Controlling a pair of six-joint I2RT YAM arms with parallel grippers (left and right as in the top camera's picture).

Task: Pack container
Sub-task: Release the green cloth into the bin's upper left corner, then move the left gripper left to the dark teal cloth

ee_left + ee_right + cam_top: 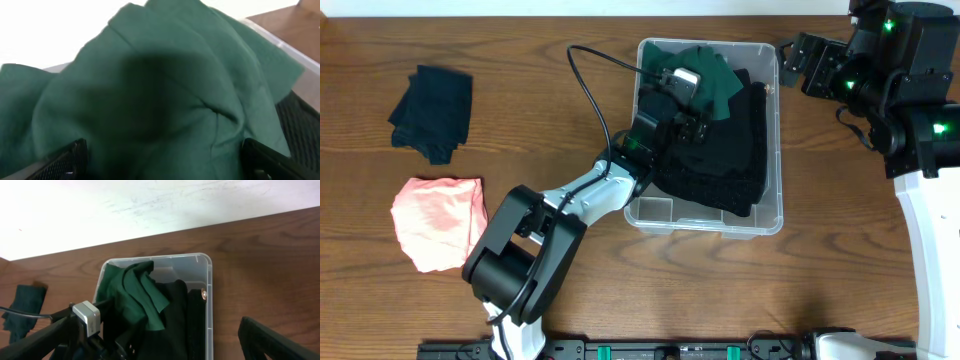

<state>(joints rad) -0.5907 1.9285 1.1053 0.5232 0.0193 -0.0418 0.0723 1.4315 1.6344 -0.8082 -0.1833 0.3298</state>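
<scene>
Here the left fingers (70,157) stand wide apart, gripping nothing, with a soft dark-green cloth (165,100) bunched just ahead of them inside the clear rectangular plastic container (660,212), at its far end above a folded black knit garment (735,150). The right fingers (265,337), also spread and empty, hover just outside the container's far right corner. The container sits on the wooden worktop (520,50) and looks stiff, light and slick, so its thick rim seems the surest hold.
</scene>
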